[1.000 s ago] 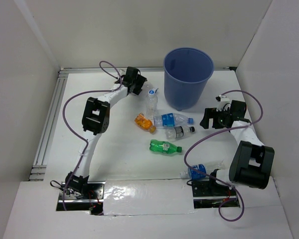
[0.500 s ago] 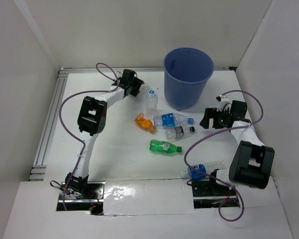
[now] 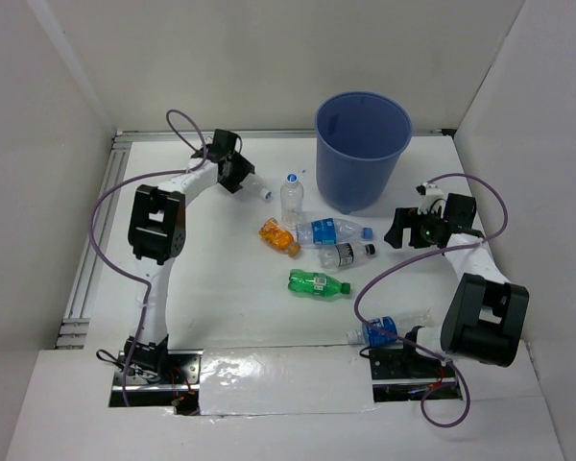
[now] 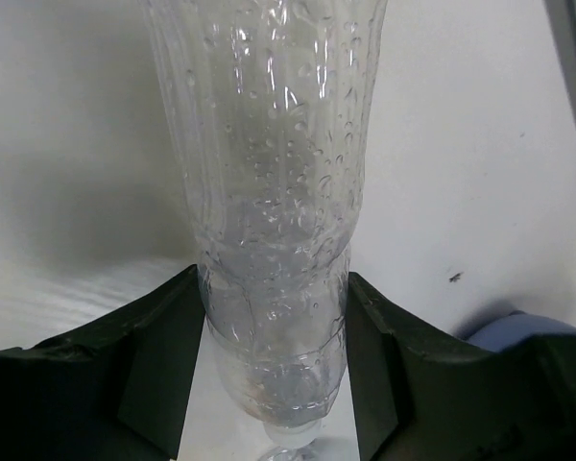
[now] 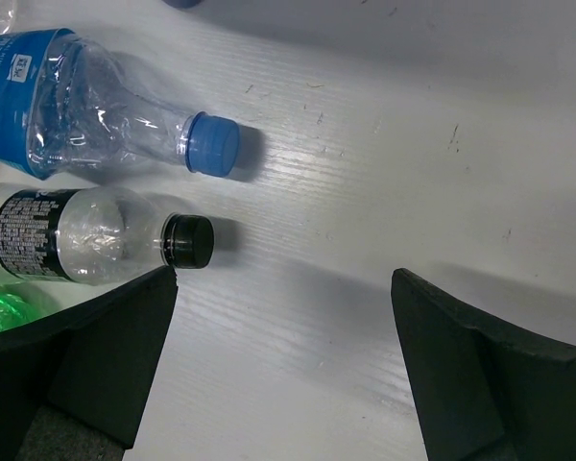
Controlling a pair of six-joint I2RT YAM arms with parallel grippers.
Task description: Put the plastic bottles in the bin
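Left gripper (image 4: 274, 288): fingers (image 4: 158, 370) partly closed, pinching clear bottle (image 4: 278, 192) from both sides, toward back left of table (image 3: 221, 288). Right gripper (image 5: 283, 274): fingers (image 5: 480, 370) spread wide, holding nothing, just beside black-capped bottle (image 5: 77, 235) and blue-capped bottle (image 5: 86, 106). Orange bottle (image 3: 278, 236) and green bottle (image 3: 317, 283) lie mid-table. Bin (image 3: 363, 158) upright at back, apart from both grippers.

The clear bottle (image 4: 274, 192) here is glossy see-through plastic, beaded with droplets, and my left fingers (image 4: 158, 365) beside it look matt black. The table (image 5: 384, 173) shows white, matt and faintly grained, and the bin (image 3: 362, 144) is smooth blue plastic.
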